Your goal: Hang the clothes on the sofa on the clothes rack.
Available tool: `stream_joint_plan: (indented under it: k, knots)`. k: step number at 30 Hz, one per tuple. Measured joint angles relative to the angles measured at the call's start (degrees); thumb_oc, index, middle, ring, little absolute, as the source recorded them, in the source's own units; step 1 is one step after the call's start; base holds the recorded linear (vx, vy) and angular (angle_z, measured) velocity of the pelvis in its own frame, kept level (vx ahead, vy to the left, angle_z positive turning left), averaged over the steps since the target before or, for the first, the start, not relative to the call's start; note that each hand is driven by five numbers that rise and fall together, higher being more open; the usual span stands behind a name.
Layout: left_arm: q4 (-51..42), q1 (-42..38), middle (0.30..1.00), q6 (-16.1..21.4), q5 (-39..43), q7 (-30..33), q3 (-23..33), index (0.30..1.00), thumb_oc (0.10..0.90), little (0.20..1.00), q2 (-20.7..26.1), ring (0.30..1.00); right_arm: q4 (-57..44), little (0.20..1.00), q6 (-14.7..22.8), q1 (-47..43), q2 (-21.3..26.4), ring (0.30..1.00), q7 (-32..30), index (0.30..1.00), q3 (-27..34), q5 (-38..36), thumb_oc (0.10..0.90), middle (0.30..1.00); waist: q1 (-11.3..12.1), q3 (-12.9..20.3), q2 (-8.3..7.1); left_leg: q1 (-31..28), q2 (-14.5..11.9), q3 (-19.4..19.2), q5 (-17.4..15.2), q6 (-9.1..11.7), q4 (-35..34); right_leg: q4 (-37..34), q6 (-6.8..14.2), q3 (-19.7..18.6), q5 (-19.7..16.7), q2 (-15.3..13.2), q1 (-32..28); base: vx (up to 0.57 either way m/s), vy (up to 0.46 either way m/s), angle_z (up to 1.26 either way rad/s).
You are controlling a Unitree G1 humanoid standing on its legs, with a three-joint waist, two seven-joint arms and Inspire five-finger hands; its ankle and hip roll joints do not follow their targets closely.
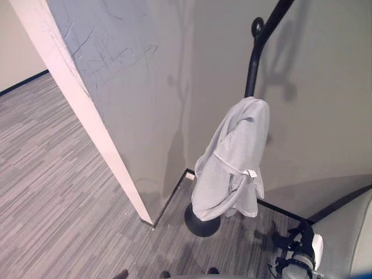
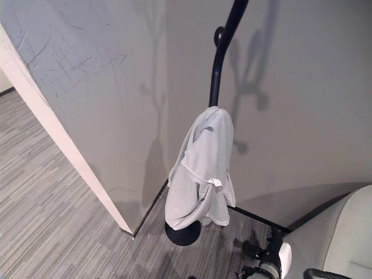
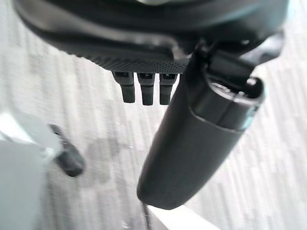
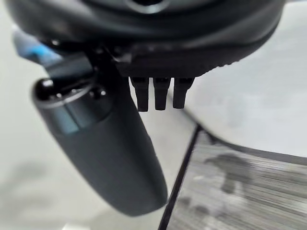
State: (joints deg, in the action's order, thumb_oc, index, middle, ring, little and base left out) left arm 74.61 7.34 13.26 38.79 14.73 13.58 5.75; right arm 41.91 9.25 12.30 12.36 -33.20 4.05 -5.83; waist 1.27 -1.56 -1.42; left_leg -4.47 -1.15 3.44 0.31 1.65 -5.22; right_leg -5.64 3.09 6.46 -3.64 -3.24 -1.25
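A pale grey garment (image 1: 232, 160) hung draped over the black clothes rack (image 1: 254, 64), folded across the pole about midway up, its loose lower edge reaching down to just above the round black base (image 1: 201, 224) that stood on the grey striped carpet (image 1: 52, 192). A small white tag (image 1: 252, 173) showed on a seam of the cloth. The rack stood in the corner, close to the beige wall (image 1: 325, 104), with a dark skirting strip running along the floor behind it, and a pale partition wall (image 1: 110, 87) jutted out on its left. The light-coloured sofa (image 2: 349, 232) edged in low on my right. My right robot hand (image 4: 160, 96) hung beside the sofa, empty, its fingers relaxed and straight and the thumb (image 4: 103, 153) standing apart from them; it also showed low in the head views near the sofa (image 1: 302, 247). My left robot hand (image 3: 146, 88) hung over the carpet, likewise slack and holding nothing, fingers straight with the thumb (image 3: 196, 148) out beside them.
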Motion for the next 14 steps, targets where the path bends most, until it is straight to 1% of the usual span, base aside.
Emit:
stream_joint_plan:
  k: [1, 3, 4, 5, 7, 8, 9, 10, 12, 14]
  knots:
    - [0.23, 0.0, 0.9, -0.06, 0.0, -0.09, -0.01, 0.9, 0.8, 0.9, -0.03, 0.9, 1.39, 0.9, -0.04, -0.12, -0.25, 0.9, 0.01, 0.9, 0.05, -1.71, 0.8, 0.9, 0.05, 0.27, -0.08, 0.0, -0.02, -0.11, -0.07, -0.05, 0.0, 0.0, 0.0, -0.16, 0.0, 0.03, 0.04, 0.01, -0.007, -0.1]
    - [1.27, -0.24, 0.9, -0.82, -0.1, -0.47, -1.26, 0.9, 0.8, 0.9, 0.29, 0.9, 11.19, 0.9, 3.13, -1.18, -2.4, 0.9, 1.57, 0.9, 0.95, -11.76, 0.8, 0.9, 0.12, 1.13, -0.47, -0.13, -0.12, -0.46, -0.14, 0.06, 0.02, 0.01, -0.01, -0.55, -0.01, 0.15, 0.1, 0.0, -0.013, -0.08]
    - [1.73, -0.17, 0.9, -1.2, -0.18, -0.57, -2.21, 0.9, 0.8, 0.9, 0.68, 0.9, 15.6, 0.9, 3.98, -2.49, -3.19, 0.9, 2.7, 0.9, 1.06, -15.55, 0.8, 0.9, 0.2, 1.36, -0.63, -0.16, -0.17, -0.61, -0.15, 0.11, 0.02, 0.0, -0.02, -0.73, -0.01, 0.23, 0.16, 0.01, -0.016, -0.07]
    - [1.85, -0.14, 0.9, -1.84, -0.2, -1.18, -2.91, 0.9, 0.8, 0.9, 1.03, 0.9, 20.81, 0.9, 3.77, -3.83, -4.71, 0.9, 4.51, 0.9, 1.33, -22.06, 0.8, 0.9, 0.43, 1.67, -0.88, -0.19, -0.25, -0.69, -0.22, 0.13, 0.02, 0.02, -0.03, -0.8, -0.01, 0.31, 0.15, 0.01, -0.01, -0.06]
    - [2.22, -0.81, 0.9, -2.33, -0.22, -1.58, -4.8, 0.9, 0.8, 0.9, 1.23, 0.9, 27.82, 0.9, 3.87, -4.05, -6.6, 0.9, 7.91, 0.9, 1.54, -30.0, 0.8, 0.9, 0.27, 1.82, -0.74, -0.23, -0.27, -0.91, -0.32, 0.13, 0.01, 0.01, -0.03, -0.96, -0.01, 0.31, 0.24, 0.02, -0.006, -0.05]
    - [2.22, -0.81, 0.9, -2.33, -0.22, -1.58, -4.8, 0.9, 0.8, 0.9, 1.23, 0.9, 27.82, 0.9, 3.87, -4.05, -6.6, 0.9, 7.91, 0.9, 1.54, -30.0, 0.8, 0.9, 0.27, 1.82, -0.74, -0.23, -0.27, -0.91, -0.32, 0.13, 0.01, 0.01, -0.03, -0.96, -0.01, 0.31, 0.24, 0.01, -0.003, -0.03]
    - [2.45, -1.08, 0.9, -2.53, -0.32, -2.15, -7.53, 0.9, 0.8, 0.9, 1.42, 0.9, 37.35, 0.9, 3.07, -6.59, -7.68, 0.9, 11.38, 0.9, 1.73, -36.16, 0.8, 0.9, 0.37, 2.07, -0.77, -0.35, -0.41, -0.98, -0.35, 0.1, 0.01, 0.02, -0.03, -0.99, 0.0, 0.29, 0.11, 0.0, 0.0, 0.0]
    - [2.38, -1.27, 0.9, -2.52, -0.76, -3.0, -9.08, 0.9, 0.8, 0.9, 1.52, 0.9, 40.25, 0.9, 1.15, -6.69, -8.18, 0.9, 12.56, 0.9, 2.07, -39.33, 0.8, 0.9, 0.43, 2.07, -0.5, -0.35, -0.48, -1.0, -0.41, 0.02, 0.0, 0.01, -0.03, -0.99, 0.0, 0.27, 0.13, 0.0, 0.0, 0.0]
    - [2.38, -2.01, 0.9, -2.56, -1.33, -3.7, -11.4, 0.9, 0.8, 0.9, 1.42, 0.9, 44.36, 0.9, -0.63, -6.99, -8.11, 0.9, 15.07, 0.9, 3.65, -43.11, 0.8, 0.9, 0.26, 2.01, -0.11, -0.46, -0.56, -1.07, -0.41, -0.03, 0.0, 0.0, -0.01, -0.97, -0.02, 0.2, -0.01, 0.0, 0.0, 0.0]
    - [2.35, -2.76, 0.9, -2.55, -1.44, -4.63, -12.74, 0.9, 0.8, 0.9, 1.49, 0.9, 45.52, 0.9, -1.86, -6.92, -8.09, 0.9, 16.19, 0.9, 3.76, -45.96, 0.8, 0.9, 0.27, 1.96, -0.01, -0.71, -0.64, -1.06, -0.43, -0.05, 0.0, 0.0, -0.03, -0.91, -0.01, 0.25, -0.29, 0.0, 0.0, 0.0]
